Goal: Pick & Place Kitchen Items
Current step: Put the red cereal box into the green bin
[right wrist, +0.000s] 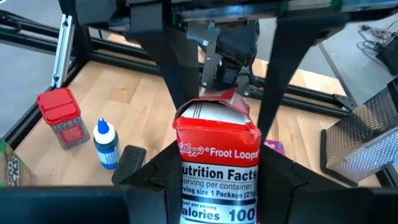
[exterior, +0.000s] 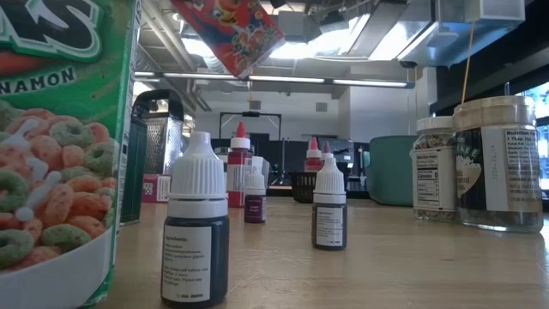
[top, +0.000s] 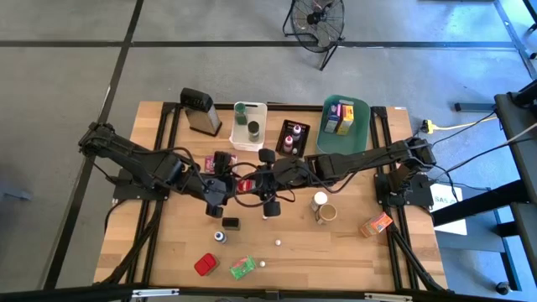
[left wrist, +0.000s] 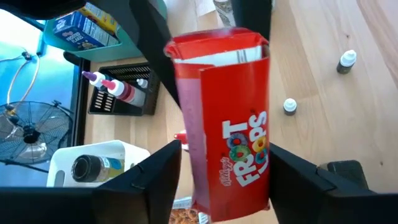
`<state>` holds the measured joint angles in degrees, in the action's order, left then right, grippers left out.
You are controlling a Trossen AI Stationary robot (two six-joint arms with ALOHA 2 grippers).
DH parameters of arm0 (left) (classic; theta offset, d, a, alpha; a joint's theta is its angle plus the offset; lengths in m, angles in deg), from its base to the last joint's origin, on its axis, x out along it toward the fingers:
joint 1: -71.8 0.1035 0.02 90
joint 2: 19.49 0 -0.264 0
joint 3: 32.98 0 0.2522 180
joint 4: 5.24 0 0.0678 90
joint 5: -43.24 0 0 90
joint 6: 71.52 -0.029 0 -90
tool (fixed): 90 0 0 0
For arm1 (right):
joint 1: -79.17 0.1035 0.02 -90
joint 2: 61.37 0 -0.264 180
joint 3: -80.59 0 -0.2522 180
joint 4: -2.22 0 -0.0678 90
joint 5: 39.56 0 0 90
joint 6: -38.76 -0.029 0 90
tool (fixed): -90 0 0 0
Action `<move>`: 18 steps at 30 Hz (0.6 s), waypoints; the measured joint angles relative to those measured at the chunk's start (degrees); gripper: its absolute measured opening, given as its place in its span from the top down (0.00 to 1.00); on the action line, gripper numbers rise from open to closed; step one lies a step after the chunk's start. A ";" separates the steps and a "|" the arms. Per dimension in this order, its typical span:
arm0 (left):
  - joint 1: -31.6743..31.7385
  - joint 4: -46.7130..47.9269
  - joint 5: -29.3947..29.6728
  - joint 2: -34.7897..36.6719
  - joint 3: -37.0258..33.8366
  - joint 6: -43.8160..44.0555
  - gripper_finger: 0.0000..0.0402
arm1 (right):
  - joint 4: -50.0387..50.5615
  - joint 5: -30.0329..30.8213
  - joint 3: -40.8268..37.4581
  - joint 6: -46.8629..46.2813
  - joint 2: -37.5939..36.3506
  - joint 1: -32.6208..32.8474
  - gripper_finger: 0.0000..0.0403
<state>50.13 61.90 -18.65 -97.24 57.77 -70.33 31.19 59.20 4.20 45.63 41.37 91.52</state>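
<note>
One item being handled, view by view.

High view: hanging above the middle of the counter [top: 336, 243], a red Froot Loops box [top: 246, 185], caught between the arms reaching in from left and right.

Low view: showing only as a red corner up in the air, well clear of the dropper bottles [exterior: 196, 232] standing on the wood below.

Left wrist view: bracketing the box with the left tool [left wrist: 227, 149], seemingly standing a shade wider than the carton, so probably not pinching it.

Right wrist view: clamping the box across its sides with the right tool [right wrist: 219, 155], partly closed and pressing in on both flanks, apparently carrying the weight alone.

Judging the handling: likely being light, thin card, denting under a hard squeeze and sliding on its glossy print. Worth taking across the narrow sides near the middle, with modest pressure, and keeping upright against spilling from the ragged, opened top flap.
</note>
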 joint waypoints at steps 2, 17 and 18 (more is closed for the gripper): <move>0.28 -0.81 0.07 0.00 0.00 0.01 0.44 | 0.83 0.01 0.00 0.00 0.00 -0.01 0.64; -0.86 -2.82 0.85 -0.04 0.00 -5.98 0.41 | 14.75 3.79 0.00 -11.75 -1.65 1.68 0.64; -1.13 -2.72 0.87 -0.04 0.00 -5.98 0.41 | 16.13 4.59 0.00 -12.67 -2.11 1.88 0.64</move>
<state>49.00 59.18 -17.78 -97.29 57.77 -76.32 47.32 63.79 4.20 32.96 39.25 93.41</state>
